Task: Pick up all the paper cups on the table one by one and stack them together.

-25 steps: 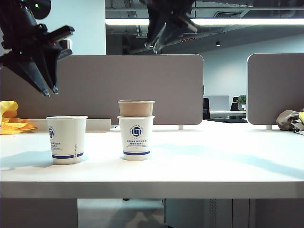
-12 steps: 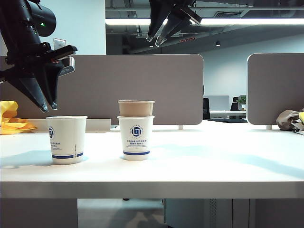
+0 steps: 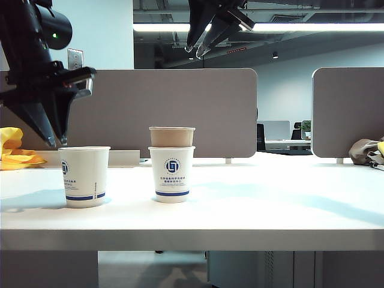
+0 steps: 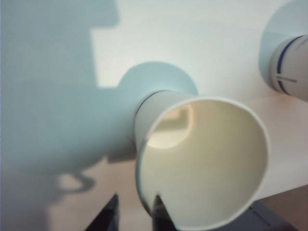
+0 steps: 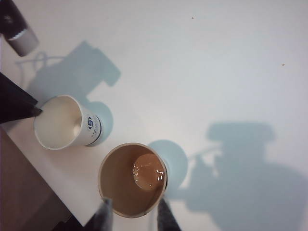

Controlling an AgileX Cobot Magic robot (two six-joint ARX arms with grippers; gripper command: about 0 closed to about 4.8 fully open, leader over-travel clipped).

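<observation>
A white paper cup with a blue logo (image 3: 84,176) stands at the left of the table (image 3: 270,204). At its centre a brown cup (image 3: 172,137) sits nested in a second white cup (image 3: 172,174). My left gripper (image 3: 53,143) hangs open just above the left cup's rim on its left side. In the left wrist view the left gripper (image 4: 136,202) has its fingertips either side of that cup's (image 4: 207,159) near rim, gripping nothing. My right gripper (image 3: 197,51) is open, high above the stack. Through the right gripper (image 5: 134,211) the brown cup (image 5: 132,185) shows far below.
Grey partition panels (image 3: 180,108) (image 3: 348,111) run along the back of the table. A yellow cloth (image 3: 12,150) lies at the far left, and a grey bundle (image 3: 369,151) at the far right. The table's thick front edge (image 3: 192,240) faces the camera.
My left gripper has come down from well above the left cup to its rim. My right gripper rose a little early on and has held still since.
</observation>
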